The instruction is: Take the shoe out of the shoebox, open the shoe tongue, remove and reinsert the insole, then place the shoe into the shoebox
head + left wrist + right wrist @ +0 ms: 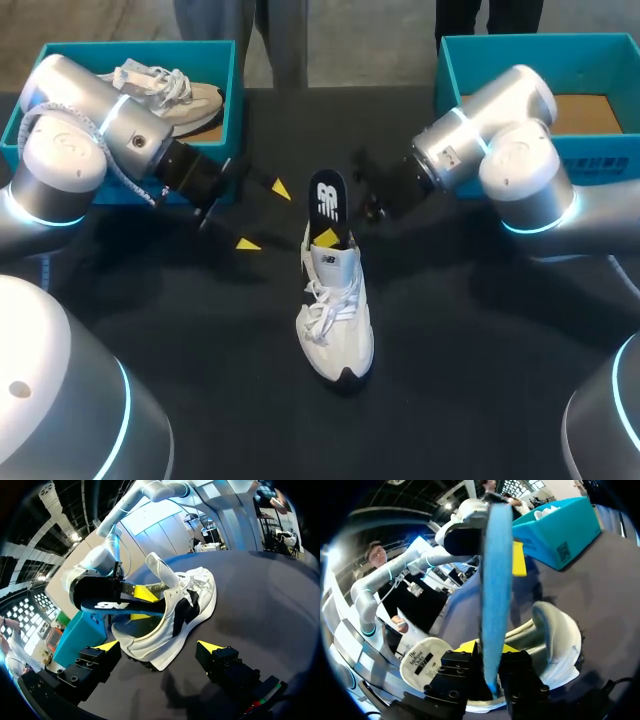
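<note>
Insole (327, 195), dark on top and blue beneath, rises out of the heel opening of the white shoe (337, 320). Its length runs in line with the shoe's heel-to-toe axis and leans back past the heel. The right pincer (490, 677) pinches it edge-on near its lower end, just over the shoe's collar, so I judge any slide in or out should follow that shared axis. The shoe stands upright on the bench (480, 350). The left pincer (263, 215) hangs spread just left of the shoe's heel, touching nothing. Tongue and fingers hide whether the insole's front end sits inside the shoe. Well beyond the heel, the left shoebox (225, 120) holds a second shoe (165, 90). The right shoebox (540, 42) is cut off, with no shoe visible in it.
</note>
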Controlling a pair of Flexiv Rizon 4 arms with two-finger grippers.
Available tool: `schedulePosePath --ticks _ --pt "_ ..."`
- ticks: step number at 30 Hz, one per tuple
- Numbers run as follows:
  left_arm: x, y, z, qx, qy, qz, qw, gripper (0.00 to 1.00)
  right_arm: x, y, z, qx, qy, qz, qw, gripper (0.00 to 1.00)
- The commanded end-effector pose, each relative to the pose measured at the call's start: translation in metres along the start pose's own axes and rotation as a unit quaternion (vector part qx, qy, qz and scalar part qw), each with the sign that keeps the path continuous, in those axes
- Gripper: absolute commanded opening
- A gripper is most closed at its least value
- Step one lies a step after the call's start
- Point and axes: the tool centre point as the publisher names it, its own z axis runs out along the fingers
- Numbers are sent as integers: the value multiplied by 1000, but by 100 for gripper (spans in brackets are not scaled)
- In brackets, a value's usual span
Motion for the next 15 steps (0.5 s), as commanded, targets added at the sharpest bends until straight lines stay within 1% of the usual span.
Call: schedulePosePath --ticks 1,4,7,9,11,12,15 --pt "1 1 0 1 -1 1 1000 100 8 3 -8 0 -13 -2 1000 27" --pt "1 1 -1 1 -1 1 1000 100 6 5 -13 -4 -23 -3 1000 28" --pt "1 1 -1 1 -1 1 1000 100 1 6 -17 -9 -27 -2 1000 26" --pt "0 1 -1 1 0 2 1000 100 -3 9 -16 -6 -24 -2 1000 19" --pt "0 1 -1 0 1 2 1000 100 -6 12 -15 -1 -14 -4 1000 4" --pt "0 1 -1 0 1 2 1000 100 -8 14 -14 5 -13 -3 1000 0" --pt "0 -1 -2 -2 1 4 1000 100 -10 15 -13 21 -3 0 1000 0"
